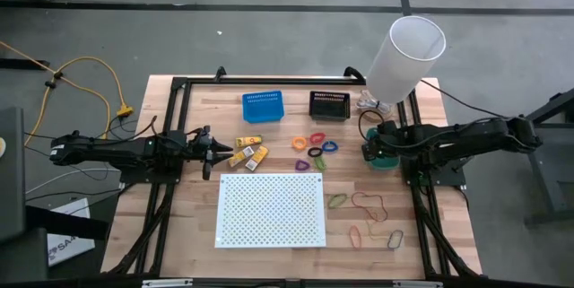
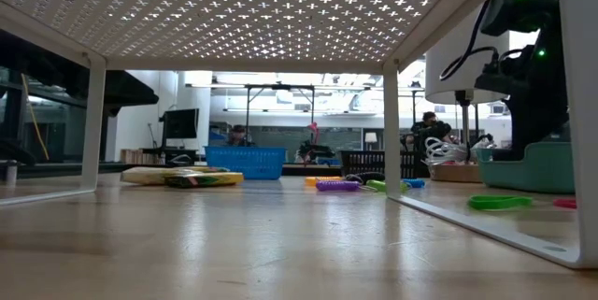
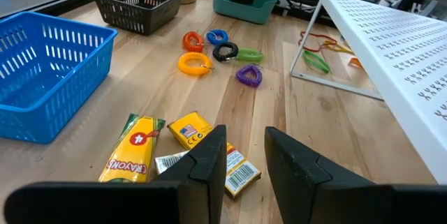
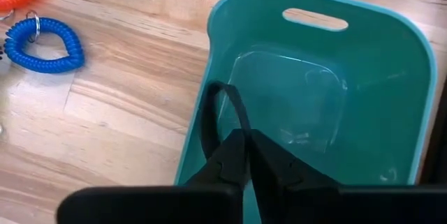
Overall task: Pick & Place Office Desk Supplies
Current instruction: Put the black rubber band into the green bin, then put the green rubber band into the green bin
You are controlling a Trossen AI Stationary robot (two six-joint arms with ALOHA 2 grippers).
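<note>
My right gripper (image 4: 246, 155) hangs over the teal bin (image 4: 377, 112) at the table's right side, shut on a thin black rubber band (image 4: 209, 112). My left gripper (image 3: 244, 168) waits open at the left, just short of the yellow packets (image 3: 192, 130) that lie flat on the wood. Coiled plastic loops (image 1: 316, 144) lie mid-table; a blue one (image 4: 42, 42) is beside the bin. More rubber bands (image 1: 368, 203) lie at the near right. My right gripper pinches the black band at one end of its loop (image 4: 234, 137) between its two fingertips. The fingers slant down from above into the bin's mouth. The rest of the loop stands out past the fingertips along the bin's inner wall; whether it touches the wall, I cannot tell.
A white perforated board (image 1: 271, 209) stands on legs at the near middle. A blue bin (image 1: 263, 106) and a black bin (image 1: 328, 104) sit at the far edge. A tall white cylinder (image 1: 405, 55) stands at the far right corner. Black frame rails run along both sides.
</note>
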